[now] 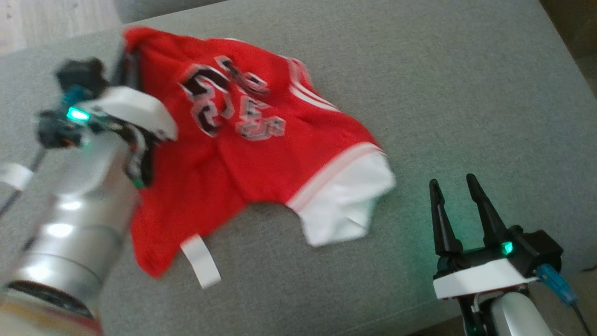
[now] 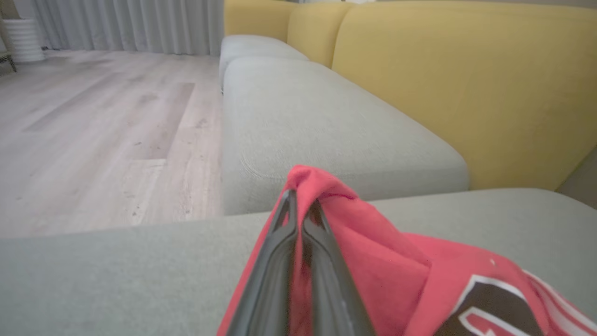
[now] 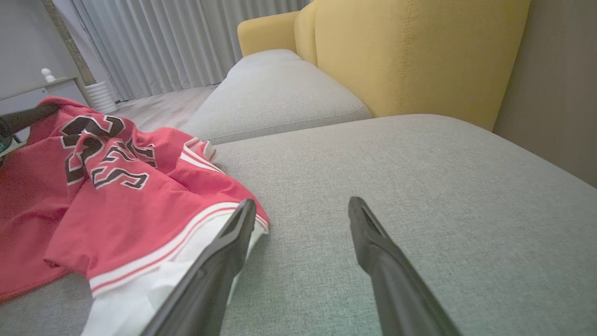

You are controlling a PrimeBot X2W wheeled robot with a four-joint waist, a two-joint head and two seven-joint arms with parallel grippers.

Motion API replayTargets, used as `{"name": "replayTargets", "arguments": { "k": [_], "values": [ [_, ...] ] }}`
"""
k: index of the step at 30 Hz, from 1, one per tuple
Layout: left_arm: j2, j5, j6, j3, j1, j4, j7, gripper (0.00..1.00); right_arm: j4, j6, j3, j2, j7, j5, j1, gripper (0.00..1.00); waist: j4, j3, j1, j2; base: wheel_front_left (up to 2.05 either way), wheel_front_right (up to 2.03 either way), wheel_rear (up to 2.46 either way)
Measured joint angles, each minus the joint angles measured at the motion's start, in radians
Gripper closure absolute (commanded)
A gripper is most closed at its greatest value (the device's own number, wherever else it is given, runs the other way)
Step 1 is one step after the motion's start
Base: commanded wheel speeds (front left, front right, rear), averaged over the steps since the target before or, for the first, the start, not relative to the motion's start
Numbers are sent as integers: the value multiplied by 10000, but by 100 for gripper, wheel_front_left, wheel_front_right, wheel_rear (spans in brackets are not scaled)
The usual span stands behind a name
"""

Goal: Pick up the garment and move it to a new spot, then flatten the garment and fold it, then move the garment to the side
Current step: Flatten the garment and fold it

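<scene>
**Garment Gripped at One Corner, Move Yet to Be Made**

The left gripper (image 2: 301, 205) is seen clamped tight on a red fold of the garment (image 2: 373, 252), low in the centre of the left wrist view, with cloth bunched around both fingers. In the head view the same grip is placed at the upper left of the frame, where the garment's edge appears drawn up off the cushion (image 1: 466, 93). That part is blurred, and how far it is raised cannot be told.

The rest of the garment is spread, rumpled, across the left and centre of that frame. Its numbers are uppermost, a white cuff (image 1: 345, 205) is turned toward the centre and a white tag (image 1: 200, 261) lies at the lower left. The right gripper (image 1: 452, 181) is held wide and empty at the lower right, near the cuff but apart from it. A yellow backrest (image 2: 443, 93) and pale floor (image 2: 93, 140) are shown beyond.

Only the first grasp is judged done. The lift, the move to a new spot, the flattening, the fold and the shift aside are all left to be carried out.
</scene>
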Motion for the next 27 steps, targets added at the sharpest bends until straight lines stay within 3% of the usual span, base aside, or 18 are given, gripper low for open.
{"name": "replayTargets", "arguments": {
  "k": [3,7,8,9,13,15,19,27],
  "values": [
    [420,441,500,738,-248,-198,-4,100,6,0,15,0,0,-19,-5,0,-108,43,1,0,0,0,0],
    [821,819,692,1375,-188,-196,-31,99,6,0,19,0,0,-19,-38,0,-252,84,0,0,0,0,0],
    [798,823,639,1430,-132,-132,-33,61,6,0,13,0,0,-19,-40,0,-265,96,0,0,0,0,0],
    [744,825,470,1423,-63,8,-35,4,6,0,2,0,0,-19,-41,0,-262,111,0,0,0,0,0],
    [439,750,-130,1421,218,433,-33,0,0,0,-75,0,0,-12,-59,0,-159,222,1,0,0,0,0],
    [435,723,-174,1712,355,144,-33,0,-2,0,-157,0,2,38,-120,0,-89,237,3,0,0,0,0],
    [359,890,-211,2646,1477,-1749,-48,0,-111,0,-522,-2,0,180,-158,0,90,79,-1,0,0,0,0],
    [-155,2617,232,3638,6009,-5731,-48,0,-247,0,-997,0,0,173,5,0,824,-306,-1,0,0,0,0]
  ]
}}
